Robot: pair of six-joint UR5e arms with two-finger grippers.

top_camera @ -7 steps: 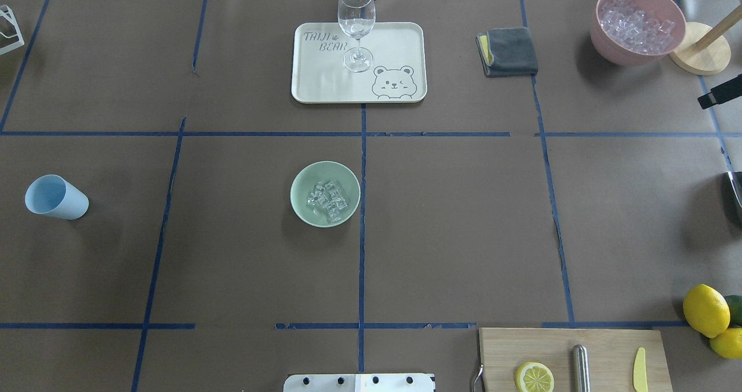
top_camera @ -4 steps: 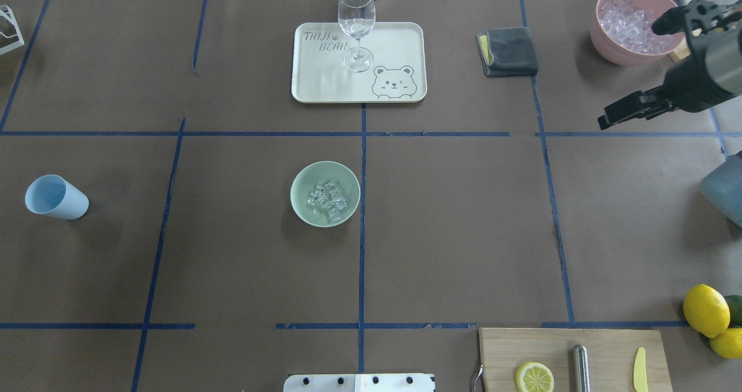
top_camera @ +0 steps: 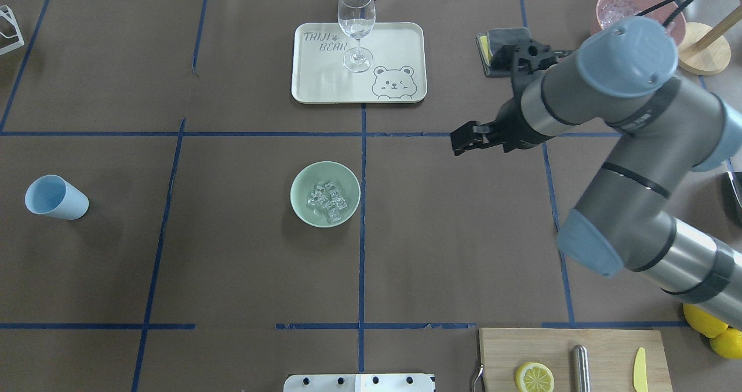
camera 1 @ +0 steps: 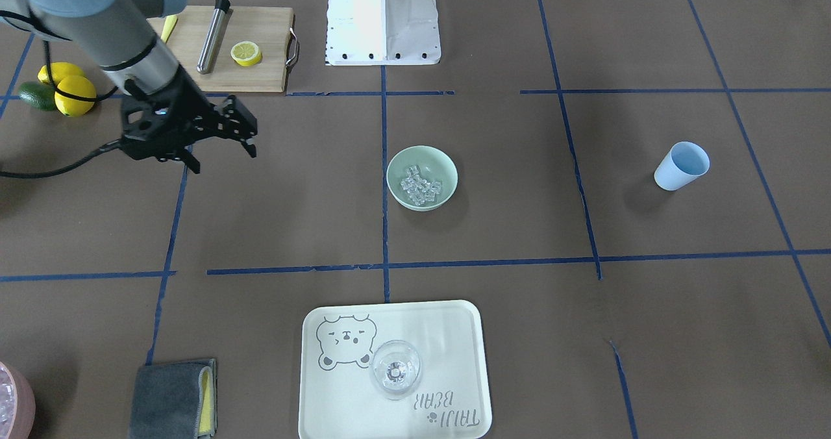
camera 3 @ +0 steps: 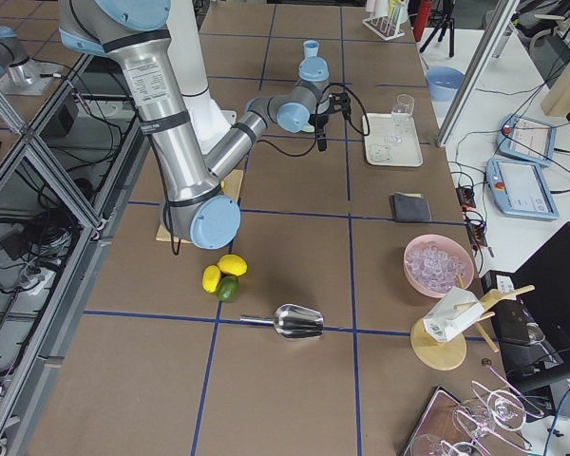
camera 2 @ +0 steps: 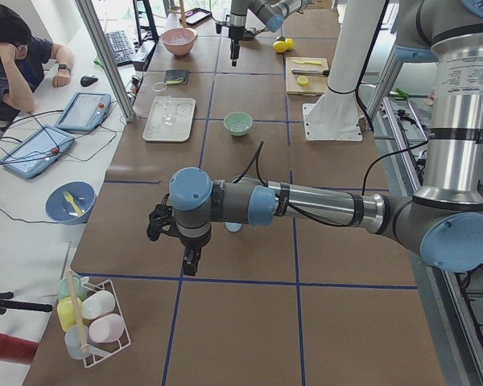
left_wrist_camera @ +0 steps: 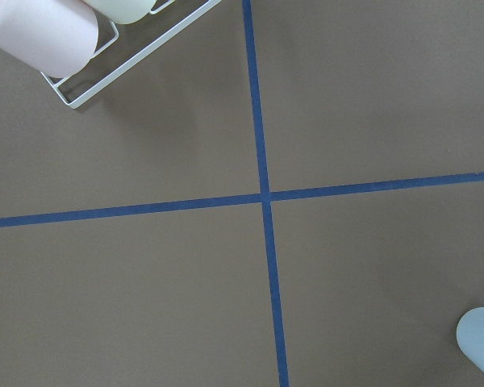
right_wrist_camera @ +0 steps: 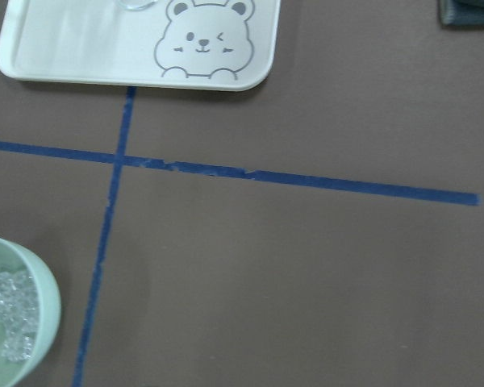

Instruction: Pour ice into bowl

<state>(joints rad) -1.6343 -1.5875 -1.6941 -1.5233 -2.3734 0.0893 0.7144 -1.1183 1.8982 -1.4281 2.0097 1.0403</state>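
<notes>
In the centre of the overhead frame, the mint bowl (top_camera: pixel 301 209) sits on the surface (top_camera: pixel 232 253) and holds the ice (top_camera: pixel 327 202). At upper right, the pink container (top_camera: pixel 601 3) holds more cubes. The right arm's fingers (camera 1: pixel 247 135) are spread and empty. Whether the left arm's fingers (camera 2: pixel 190 260) are spread or closed, I cannot tell.

We see a long table (top_camera: pixel 232 264) covered in brown paper, gridded with blue tape lines (top_camera: pixel 362 253). In the left-end view a white desk (camera 2: pixel 16 257) runs along its nine o'clock side, a slanted grey metal post (camera 2: pixel 106 56) between them. Light is bright, shadows soft.
</notes>
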